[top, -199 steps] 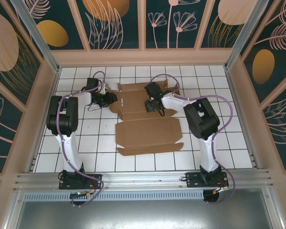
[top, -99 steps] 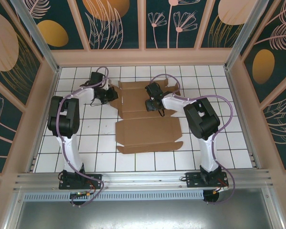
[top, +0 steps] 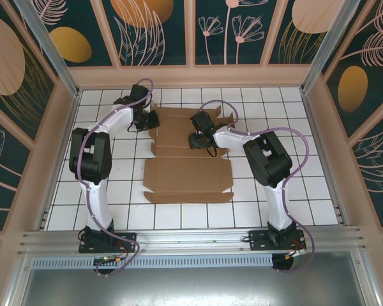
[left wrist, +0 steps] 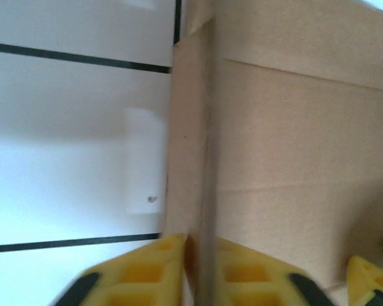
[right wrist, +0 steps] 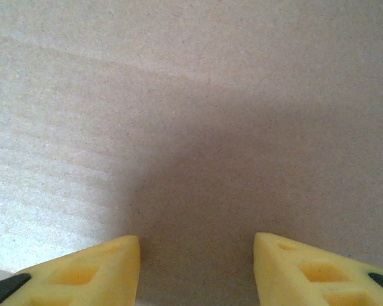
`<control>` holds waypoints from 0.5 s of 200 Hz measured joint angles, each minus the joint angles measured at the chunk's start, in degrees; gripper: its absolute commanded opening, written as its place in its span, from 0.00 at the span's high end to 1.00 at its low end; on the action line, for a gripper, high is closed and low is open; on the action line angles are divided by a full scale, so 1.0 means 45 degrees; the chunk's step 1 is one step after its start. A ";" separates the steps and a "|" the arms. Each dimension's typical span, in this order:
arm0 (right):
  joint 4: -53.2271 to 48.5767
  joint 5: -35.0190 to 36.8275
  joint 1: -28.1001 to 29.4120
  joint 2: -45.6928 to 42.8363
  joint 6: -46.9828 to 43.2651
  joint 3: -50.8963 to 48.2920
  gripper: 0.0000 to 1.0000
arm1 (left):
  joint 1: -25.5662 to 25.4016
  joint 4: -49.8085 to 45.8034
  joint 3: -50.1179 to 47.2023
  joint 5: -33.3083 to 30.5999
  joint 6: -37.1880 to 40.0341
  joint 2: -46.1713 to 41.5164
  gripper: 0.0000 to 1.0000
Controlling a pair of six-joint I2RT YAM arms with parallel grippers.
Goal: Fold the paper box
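Observation:
The paper box (top: 188, 175) is a flat brown die-cut cardboard sheet on the white tiled table, its flaps spread toward the far side. My left gripper (top: 148, 121) is at the sheet's far left edge. In the left wrist view its yellow fingers (left wrist: 140, 274) are shut on a thin raised cardboard flap (left wrist: 207, 159) that stands on edge between them. My right gripper (top: 196, 139) hovers over the far middle panel. Its jaws stand open in the right wrist view (right wrist: 198, 268), and plain cardboard (right wrist: 191, 115) lies below them with nothing between the fingers.
White tiles (top: 293, 185) surround the sheet, with free room on the right and near side. Wooden enclosure walls (top: 191, 76) border the table on three sides. An aluminium rail (top: 191, 239) runs along the near edge by the arm bases.
My left gripper moved toward the far side and onto the sheet's left edge, closing on the flap. The whole sheet slid left. My right gripper shifted slightly left with it.

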 measured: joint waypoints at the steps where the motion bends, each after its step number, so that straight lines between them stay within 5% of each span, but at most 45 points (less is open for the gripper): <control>1: 0.0005 -0.0015 0.0005 0.0005 0.0005 0.0000 0.50 | -0.0010 0.0000 0.0024 -0.0005 -0.0034 0.0015 0.70; 100: 0.0146 -0.0437 0.0121 0.0019 0.0092 0.0000 0.50 | -0.0568 0.0330 0.1030 0.1345 -0.0403 0.1812 0.50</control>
